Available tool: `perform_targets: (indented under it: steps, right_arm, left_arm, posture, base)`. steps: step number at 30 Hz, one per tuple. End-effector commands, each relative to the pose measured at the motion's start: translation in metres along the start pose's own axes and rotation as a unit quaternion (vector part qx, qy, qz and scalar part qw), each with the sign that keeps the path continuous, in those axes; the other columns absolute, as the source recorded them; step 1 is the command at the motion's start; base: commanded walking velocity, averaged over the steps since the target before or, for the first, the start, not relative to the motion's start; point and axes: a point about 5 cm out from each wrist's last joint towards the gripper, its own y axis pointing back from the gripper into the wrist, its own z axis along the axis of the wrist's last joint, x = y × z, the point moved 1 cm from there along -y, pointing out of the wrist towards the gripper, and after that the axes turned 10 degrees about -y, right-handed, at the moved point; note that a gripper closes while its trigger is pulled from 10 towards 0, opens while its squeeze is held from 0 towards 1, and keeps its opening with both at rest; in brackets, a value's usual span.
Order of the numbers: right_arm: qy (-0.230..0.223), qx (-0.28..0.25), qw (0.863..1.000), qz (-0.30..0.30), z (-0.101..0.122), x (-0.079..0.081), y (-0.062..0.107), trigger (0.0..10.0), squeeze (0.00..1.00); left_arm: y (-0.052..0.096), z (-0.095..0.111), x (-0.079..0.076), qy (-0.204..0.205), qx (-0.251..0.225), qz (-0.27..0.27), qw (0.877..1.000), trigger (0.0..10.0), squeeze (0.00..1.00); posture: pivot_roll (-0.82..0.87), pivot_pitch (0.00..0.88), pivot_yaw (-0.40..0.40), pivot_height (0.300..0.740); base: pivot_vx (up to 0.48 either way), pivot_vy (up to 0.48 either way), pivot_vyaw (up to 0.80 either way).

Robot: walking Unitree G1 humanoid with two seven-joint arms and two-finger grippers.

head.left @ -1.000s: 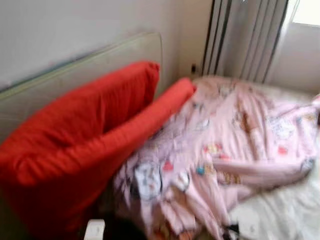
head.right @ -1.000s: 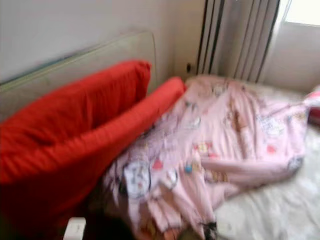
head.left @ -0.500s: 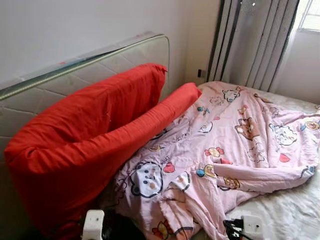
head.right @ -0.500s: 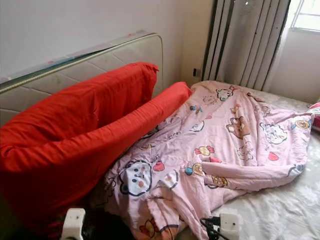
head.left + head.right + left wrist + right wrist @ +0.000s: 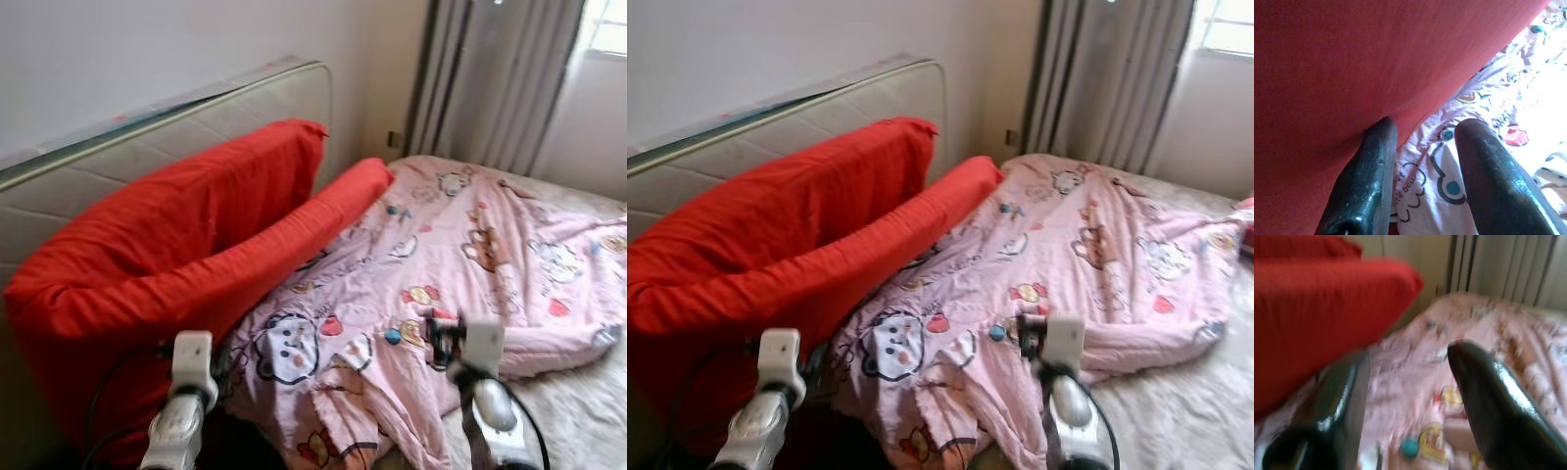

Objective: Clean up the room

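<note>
The quilt (image 5: pixel 460 255), pink with cartoon animals, is spread crumpled over the bed (image 5: pixel 578 416), its near edge bunched into folds just ahead of both grippers. Its long axis is seen to run away from the robot, from the bunched near edge toward the curtain (image 5: pixel 490 83) at the far side.

The right gripper (image 5: pixel 1405 396) is held over the quilt's near half, fingers spread and holding nothing; the cloth lies directly beyond and beneath its tips, apart from them. The left gripper (image 5: pixel 1422 161) is also spread and empty. It is placed where the quilt's edge meets the red pillow (image 5: pixel 186 264): one finger (image 5: pixel 1371 166) lies against or just short of the red cloth, which of the two cannot be told, and the other finger (image 5: pixel 1484 166) is over the printed quilt.

Either arm is judged near enough for a pinch on the quilt; the right is better centred over it, while the left is crowded by the pillow to its outer side.

The pillow is long, and its axis runs roughly alongside the quilt's, leaning against the headboard (image 5: pixel 127 157) beyond the left gripper. Its folded-over part lies on the side toward the quilt.

Small script is printed on the quilt near the left fingers, but only part of it can be read. No brand or label is made out.
</note>
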Motion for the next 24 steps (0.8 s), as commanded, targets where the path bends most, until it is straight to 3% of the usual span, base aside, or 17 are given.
perform_targets:
  steps: [1, 11, 24]
  right_arm:
    - [-0.005, 0.018, 1.0, -0.01, -0.009, -0.004, 0.006, 10.0, 0.0]
    - [-0.007, 0.031, 0.999, -0.019, -0.01, -0.002, 0.002, 10.0, 0.0]
    - [-0.003, 0.043, 0.998, -0.037, -0.014, -0.007, 0.005, 10.0, 0.0]
  left_arm:
    - [-0.001, 0.003, -0.002, 0.005, -0.012, 0.0, 1.0, 10.0, 0.0]
    - [-0.01, 0.026, -0.001, 0.014, -0.06, 0.008, 0.998, 10.0, 0.0]
    - [-0.012, 0.028, -0.003, 0.015, -0.058, -0.003, 0.998, 10.0, 0.0]
  posture:
    - [-0.07, 0.033, 0.016, 0.74]
    - [-0.05, 0.051, 0.011, 0.74]
    - [-0.05, 0.072, 0.012, 0.66]
  base:
    - [0.0, 0.0, 0.0]
    - [0.0, 0.0, 0.0]
    - [0.0, 0.0, 0.0]
